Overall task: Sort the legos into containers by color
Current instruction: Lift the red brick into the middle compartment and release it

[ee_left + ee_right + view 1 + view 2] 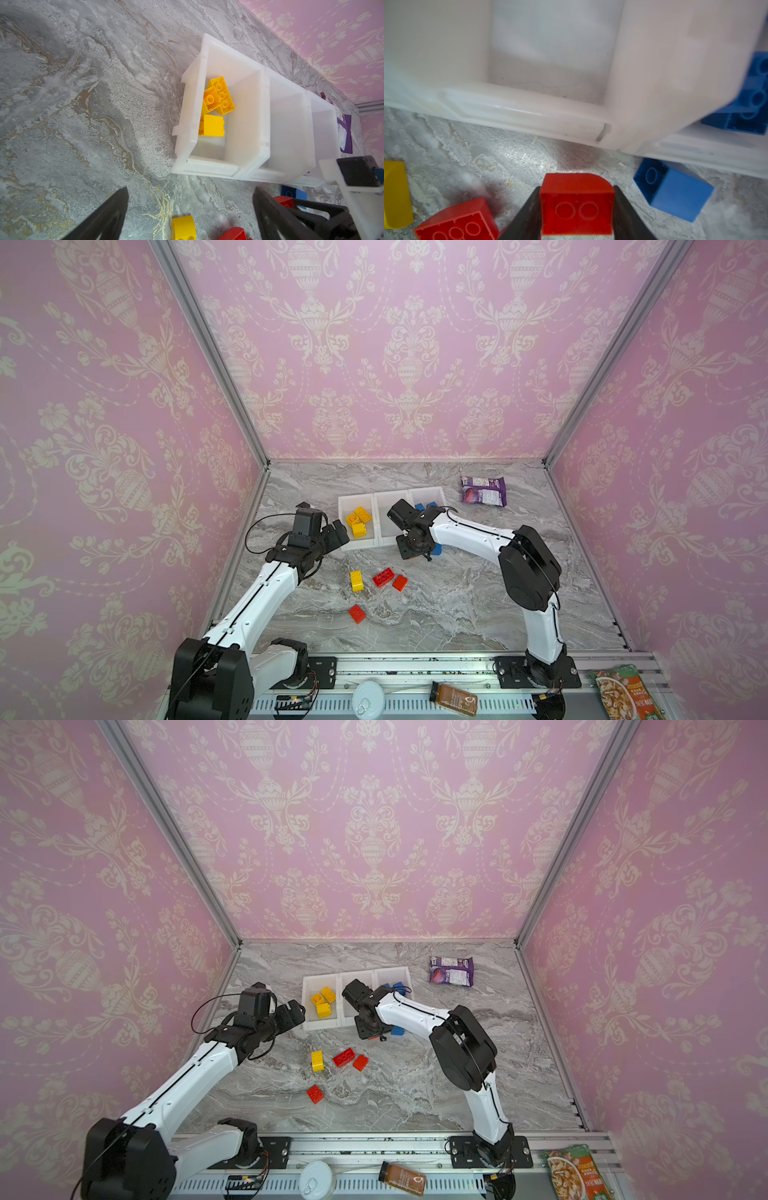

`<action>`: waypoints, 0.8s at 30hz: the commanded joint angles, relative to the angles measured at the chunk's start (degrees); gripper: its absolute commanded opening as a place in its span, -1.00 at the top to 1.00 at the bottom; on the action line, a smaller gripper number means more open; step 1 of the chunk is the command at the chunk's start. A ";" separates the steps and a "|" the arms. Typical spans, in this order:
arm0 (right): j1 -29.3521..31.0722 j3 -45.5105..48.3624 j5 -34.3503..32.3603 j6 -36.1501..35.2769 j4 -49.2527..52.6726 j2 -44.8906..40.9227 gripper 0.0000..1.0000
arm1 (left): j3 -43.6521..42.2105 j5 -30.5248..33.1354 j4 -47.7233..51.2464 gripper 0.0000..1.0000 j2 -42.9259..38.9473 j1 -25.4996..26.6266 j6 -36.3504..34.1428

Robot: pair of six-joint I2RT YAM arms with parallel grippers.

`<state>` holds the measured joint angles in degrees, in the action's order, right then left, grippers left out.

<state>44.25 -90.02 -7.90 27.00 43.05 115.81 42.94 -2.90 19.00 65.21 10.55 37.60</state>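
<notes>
Red lego (577,204) gripped by right end effector (576,189), near containers (529,116)

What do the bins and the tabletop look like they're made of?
Bins: likely moulded plastic, milky white, semi-glossy; the walls let light through and rims catch highlights. Tabletop: grey veined marble look, matte; stone or printed laminate, cannot tell.

containers (357,544) in a row, legos (383,577) on the table (457,605) before them, packet (483,490) behind to the right

Print on the purple packet (483,491) — too small; nothing legible
</notes>
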 commanded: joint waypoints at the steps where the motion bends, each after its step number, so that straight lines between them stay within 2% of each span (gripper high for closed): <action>1: 0.31 -2.25 -0.96 0.37 2.69 -3.56 0.03 | 0.56 -0.71 0.88 -0.91 -0.77 -0.49 0.93; 10: 0.16 -12.65 -2.62 -2.13 5.48 -1.19 0.02 | 0.29 -0.62 1.04 -0.91 -1.40 -0.52 0.72; 24: -3.16 -36.18 -2.85 -6.99 10.79 15.50 0.01 | 0.13 -0.27 1.78 -0.91 -2.46 -0.55 0.55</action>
<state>41.71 -122.54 -10.09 21.93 50.43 129.14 42.94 -2.90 19.09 63.66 10.55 37.60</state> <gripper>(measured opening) 0.496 0.955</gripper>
